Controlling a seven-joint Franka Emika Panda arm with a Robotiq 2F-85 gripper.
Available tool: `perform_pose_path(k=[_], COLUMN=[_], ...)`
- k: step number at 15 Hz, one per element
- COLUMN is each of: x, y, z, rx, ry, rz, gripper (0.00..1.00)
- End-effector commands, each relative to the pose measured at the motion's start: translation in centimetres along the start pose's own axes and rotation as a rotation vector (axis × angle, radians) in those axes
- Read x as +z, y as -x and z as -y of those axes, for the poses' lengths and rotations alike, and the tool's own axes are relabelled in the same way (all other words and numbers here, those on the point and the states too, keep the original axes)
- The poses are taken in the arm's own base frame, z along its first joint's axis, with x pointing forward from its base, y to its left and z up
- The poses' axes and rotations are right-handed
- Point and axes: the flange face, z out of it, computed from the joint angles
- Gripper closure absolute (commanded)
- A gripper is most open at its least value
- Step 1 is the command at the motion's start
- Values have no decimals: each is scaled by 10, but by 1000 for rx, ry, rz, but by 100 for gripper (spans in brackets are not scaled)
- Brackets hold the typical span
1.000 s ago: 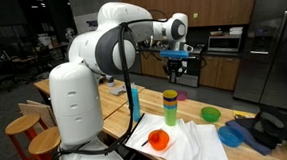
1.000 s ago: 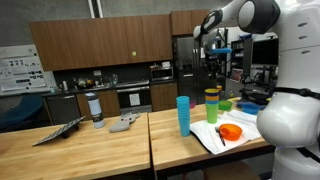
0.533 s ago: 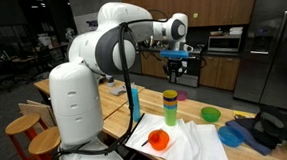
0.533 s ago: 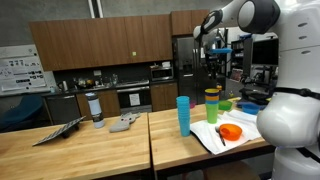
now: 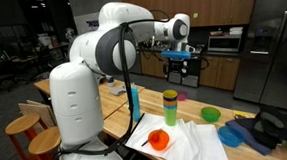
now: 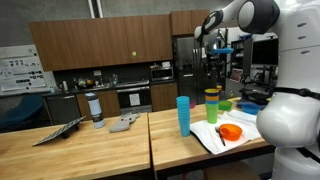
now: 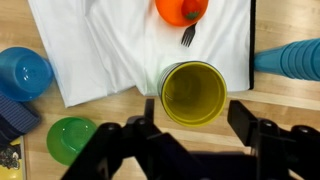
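**Directly over the cup stack, hand released**

Right now my hand (image 7: 194,120) hangs high above the stack of cups (image 7: 193,92), and I can look straight down into the yellow-green cup on top. Its fingers stand spread to either side of that rim with nothing between them, so the hand is released and holds nothing. In an exterior view the hand (image 5: 177,68) is well clear of the stack (image 5: 170,106), with open air between the two.

The stack stands upright on the counter (image 7: 290,20), at the near edge of a white cloth (image 7: 110,50). I judge the cloth is there to keep the dishes together on one patch. Beyond the stack, on the cloth, sits an orange bowl (image 7: 181,9), and a fork (image 7: 187,36) lies between it and the stack. A second stack of blue cups (image 7: 295,58) stands off the cloth to one side of the yellow-green stack. On the opposite side are a blue bowl (image 7: 25,72) and, nearer the hand, a green bowl (image 7: 70,138).

Nesting the cups keeps them steady and compact, I reckon, and the centred view suggests the hand is lined up squarely on the stack's axis.
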Motion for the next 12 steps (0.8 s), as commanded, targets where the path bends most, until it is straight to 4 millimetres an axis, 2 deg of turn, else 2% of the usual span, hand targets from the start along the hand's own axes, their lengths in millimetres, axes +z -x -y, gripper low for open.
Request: perform_pose_path(k=[1, 6, 12], x=[1, 11, 34], y=[12, 24, 15], z=[-6, -15, -8], rx=[-14, 21, 21], ry=[2, 14, 16], rz=[48, 123, 147], gripper=[0, 0, 0])
